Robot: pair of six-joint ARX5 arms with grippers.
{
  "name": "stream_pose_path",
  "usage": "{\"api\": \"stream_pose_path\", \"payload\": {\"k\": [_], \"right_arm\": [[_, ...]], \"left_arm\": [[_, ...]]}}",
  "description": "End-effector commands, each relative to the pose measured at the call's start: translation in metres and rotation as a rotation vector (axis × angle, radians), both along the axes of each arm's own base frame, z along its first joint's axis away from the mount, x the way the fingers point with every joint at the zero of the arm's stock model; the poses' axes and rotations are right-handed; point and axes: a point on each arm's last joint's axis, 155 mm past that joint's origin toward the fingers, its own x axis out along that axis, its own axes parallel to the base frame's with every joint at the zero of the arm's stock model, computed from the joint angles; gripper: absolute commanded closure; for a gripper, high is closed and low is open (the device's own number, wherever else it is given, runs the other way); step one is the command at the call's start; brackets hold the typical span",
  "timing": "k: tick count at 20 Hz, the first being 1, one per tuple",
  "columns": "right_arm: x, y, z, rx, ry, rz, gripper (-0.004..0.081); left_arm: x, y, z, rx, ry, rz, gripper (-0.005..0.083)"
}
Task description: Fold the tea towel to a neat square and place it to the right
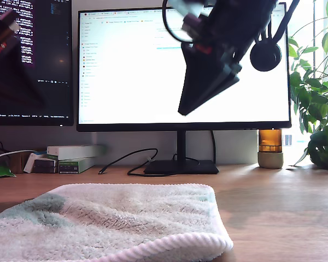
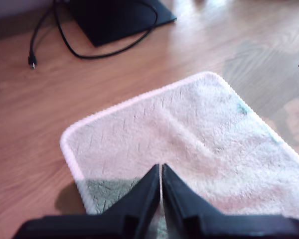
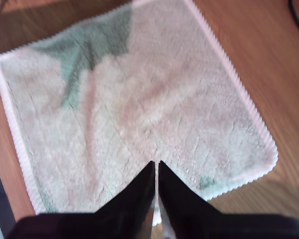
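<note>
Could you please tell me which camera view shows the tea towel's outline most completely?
The second wrist view: the tea towel lies flat with most of its hem visible. The first wrist view shows two corners, the rest cut off by the frame and a claw. The exterior view sees it edge-on.

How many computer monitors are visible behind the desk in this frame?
2. A large black-framed monitor with a bright white screen stands centre in the exterior view; a dark monitor showing terminal text sits at that view's left, partly cut off.
</note>
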Motion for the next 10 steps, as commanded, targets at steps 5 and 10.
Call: {"api": "stream_pose_path", "payload": {"k": [5, 10], "right_arm": [[-0.036, 0.000, -0.020, 0.028, -0.001, 0.031, 0.0782], [-0.065, -0.015, -0.050, 0.025, 0.030, 0.045, 0.0782]], "left_arm": [[-0.019, 0.003, -0.003, -0.037, -0.018, -0.005, 0.0797], [-0.039, -0.012, -0.017, -0.058, 0.067, -0.051, 0.0797]]}}
